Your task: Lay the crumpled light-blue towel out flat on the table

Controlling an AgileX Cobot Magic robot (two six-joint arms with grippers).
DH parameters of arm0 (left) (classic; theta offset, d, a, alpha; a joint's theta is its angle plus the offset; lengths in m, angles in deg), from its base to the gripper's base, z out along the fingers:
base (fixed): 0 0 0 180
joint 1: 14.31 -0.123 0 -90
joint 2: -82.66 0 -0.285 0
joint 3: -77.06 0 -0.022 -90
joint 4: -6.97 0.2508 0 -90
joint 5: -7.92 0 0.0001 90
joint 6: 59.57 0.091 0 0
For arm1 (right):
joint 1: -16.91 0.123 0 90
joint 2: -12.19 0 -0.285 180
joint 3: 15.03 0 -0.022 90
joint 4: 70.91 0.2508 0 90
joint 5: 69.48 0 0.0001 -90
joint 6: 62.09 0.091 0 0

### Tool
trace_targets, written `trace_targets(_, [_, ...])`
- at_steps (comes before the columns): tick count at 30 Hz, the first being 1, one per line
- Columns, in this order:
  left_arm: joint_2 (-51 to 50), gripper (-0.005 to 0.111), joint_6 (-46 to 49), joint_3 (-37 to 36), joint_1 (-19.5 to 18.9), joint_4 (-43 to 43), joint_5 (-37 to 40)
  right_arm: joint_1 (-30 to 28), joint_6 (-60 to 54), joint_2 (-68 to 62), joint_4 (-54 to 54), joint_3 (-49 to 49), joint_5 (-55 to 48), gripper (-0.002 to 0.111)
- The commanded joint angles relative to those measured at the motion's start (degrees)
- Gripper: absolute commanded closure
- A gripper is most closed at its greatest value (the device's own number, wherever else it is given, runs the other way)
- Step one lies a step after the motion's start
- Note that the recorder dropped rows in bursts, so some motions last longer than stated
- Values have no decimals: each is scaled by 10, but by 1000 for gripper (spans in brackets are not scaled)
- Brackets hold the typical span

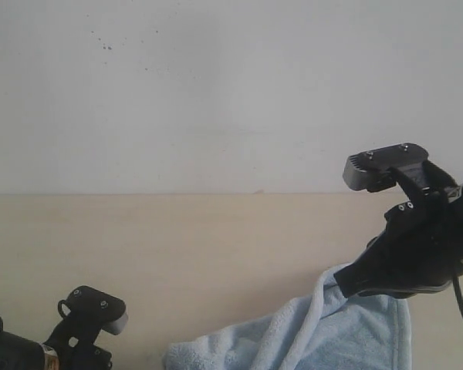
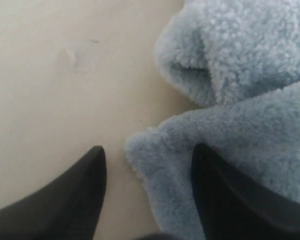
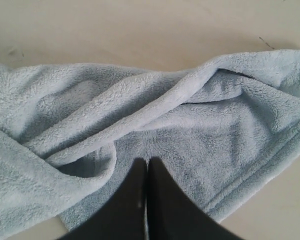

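While towel (image 1: 316, 335) lies bunched on table (image 1: 177, 254) | left gripper (image 2: 149, 150) spread, empty | right gripper (image 3: 147, 162) shut, empty, above towel

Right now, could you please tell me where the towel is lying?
In the exterior view the towel lies crumpled on the table at the bottom, right of centre, under the right claw; one edge sits inside the open left claw.

Plain white wall (image 1: 231, 100) fills the upper half of the exterior view, bare except for a few tiny dark specks (image 1: 106, 45) toward the upper left. It meets a smooth light beige wood-toned table (image 1: 177, 254) along a straight horizontal line; faint pale smudge (image 2: 80, 57) on the tabletop in the left wrist view. Light soft, even, slightly hazy, shadows weak.
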Motion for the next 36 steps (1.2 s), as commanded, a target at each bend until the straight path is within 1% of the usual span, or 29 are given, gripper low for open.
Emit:
trace_targets(1, [-29,57,10,13,-1,3,-26,0,-5,6,2,2,-2,108])
trace_targets(5, [-52,57,10,25,-1,3,-26,0,-5,6,3,2,-3,108])
trace_targets(7, [-65,60,10,28,0,3,-26,0,-5,6,4,2,-2,108])
trace_targets(10, [-85,72,10,29,0,3,-26,0,-5,6,4,2,-2,108])
trace_targets(11, [-88,78,7,29,0,0,-26,0,-5,6,4,2,-4,108])
trace_targets(16, [-77,91,3,32,0,-7,-20,0,-5,6,4,2,-9,108])
trace_targets(18, [-69,95,-2,32,0,-7,4,0,-5,6,4,2,-9,108])
trace_targets(20, [-70,102,-3,32,0,-7,61,0,-5,6,4,2,-9,108])
trace_targets(23, [-70,103,-22,32,0,-16,146,0,-5,6,4,2,-9,108])
trace_targets(29, [-65,103,-19,32,-1,-16,214,0,-5,6,4,2,-15,108])
trace_targets(32, [-56,103,-15,32,-2,-14,276,0,-9,6,4,2,-16,108])
trace_targets(34, [-44,103,-15,32,-13,-8,287,0,-9,6,4,2,-15,108])
trace_targets(36, [-30,103,-10,32,-39,-7,286,0,-9,6,4,2,-15,108])
